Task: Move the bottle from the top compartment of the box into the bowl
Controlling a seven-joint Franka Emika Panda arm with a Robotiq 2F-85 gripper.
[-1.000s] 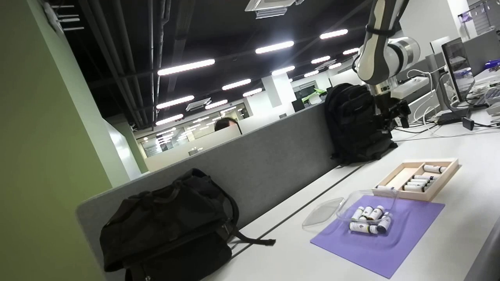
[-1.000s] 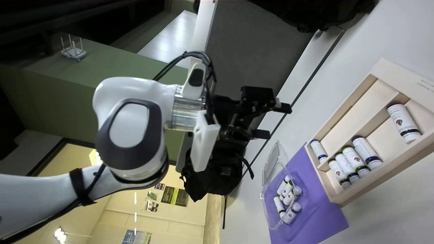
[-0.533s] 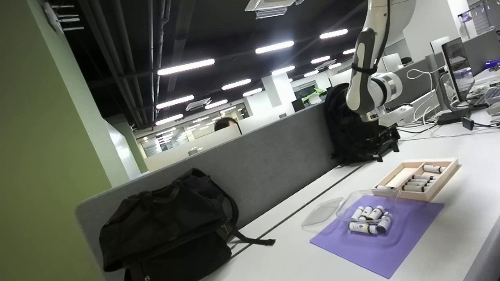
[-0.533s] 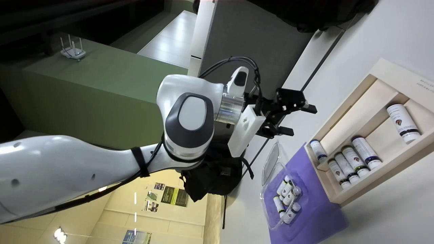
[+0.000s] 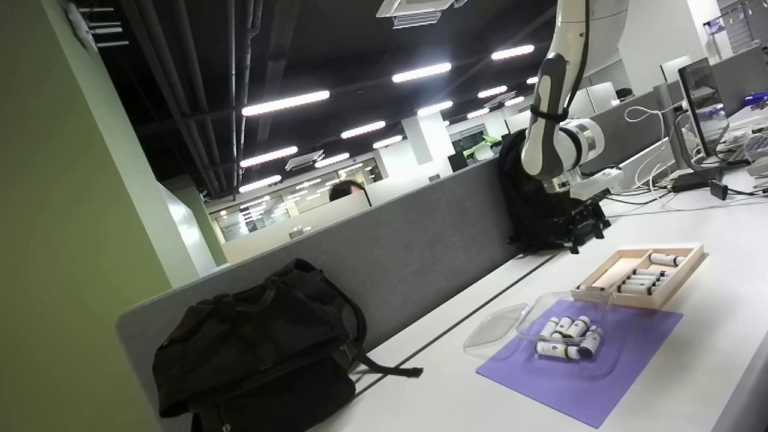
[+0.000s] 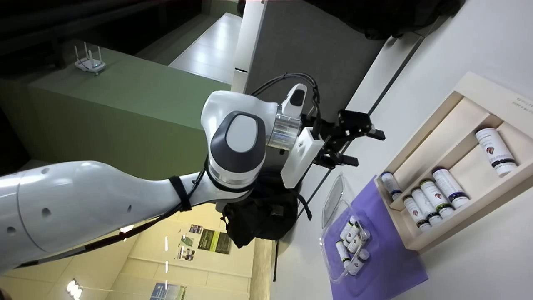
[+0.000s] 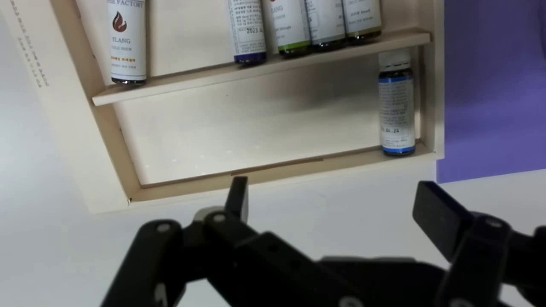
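Observation:
The box is a light-wood tray with compartments, seen in all views, also in an exterior view and in the wrist view. A white-labelled bottle with a blue band lies alone at one end of its long compartment; it also shows in an exterior view. The bowl is a clear plastic container with several bottles inside, also seen in an exterior view. My gripper is open and empty, above the table beside the box's long-compartment side; it shows in both exterior views.
Several more bottles and a separate one lie in the box's other compartment. A purple mat lies under the bowl. A clear lid lies beside it. Black backpacks lean against the grey partition.
My gripper has come down toward the table and nearer the box, mostly in the first half second, then shifted slightly. It stays open. Box, bottles and bowl have not moved.

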